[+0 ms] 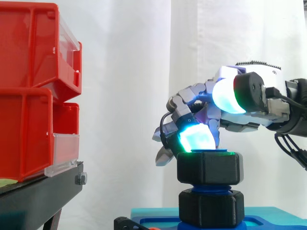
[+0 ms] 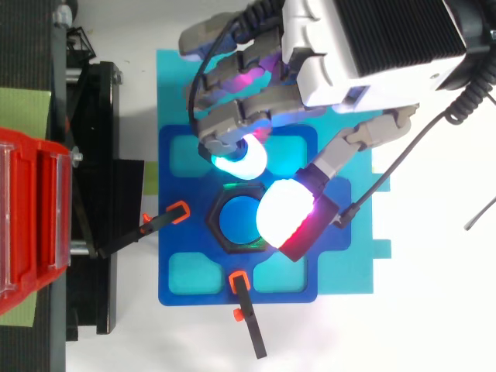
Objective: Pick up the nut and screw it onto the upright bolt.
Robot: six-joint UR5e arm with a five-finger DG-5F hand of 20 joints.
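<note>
So where is the nut (image 1: pixel 209 167)?
Up at the top of the upright blue bolt (image 2: pixel 236 221). From above, the bolt's round end shows in the nut's hole. From the side, a band of blue thread shows just below the nut.

And lower down the bolt?
A second black nut (image 1: pixel 211 208) sits at its foot, on the blue base plate (image 2: pixel 178 271). Two orange-tipped clamps (image 2: pixel 163 221) lie on that plate, left of the bolt and below it in the top view.

How does the hand (image 1: pixel 201 98) stand?
It hangs right over the bolt with its fingers curled downward. One cyan fingertip (image 1: pixel 196 136) is just behind the nut in the side view. The thumb pad (image 2: pixel 283 213), white with a red edge, lies across the nut's right side from above. From the side, though, it hangs well clear above the nut, so nothing is pinched.

Anything else?
Red bins (image 1: pixel 29 96) on a black stand (image 1: pixel 38 196), well to the left of the bolt in the side view.
</note>
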